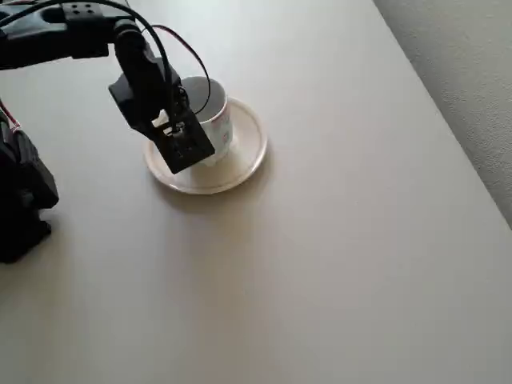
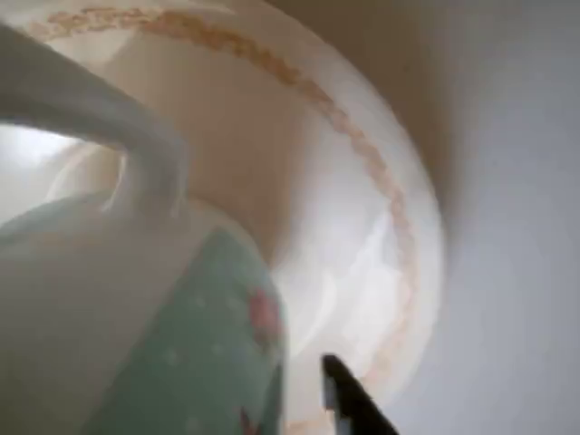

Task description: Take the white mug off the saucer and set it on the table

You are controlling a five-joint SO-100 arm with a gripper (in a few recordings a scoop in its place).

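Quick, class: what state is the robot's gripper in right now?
Gripper: down at the small white ceramic mug on the round cream-white saucer; open or closed cannot be told.

Your matte black, blocky plastic arm [image 1: 140, 76] carries thin black and red cables [image 1: 188, 56]; its dark square wrist module [image 1: 186, 146] seems to show small screws.

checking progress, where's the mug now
Overhead view: the mug sits on the saucer, upper left of the table, with the gripper over it.
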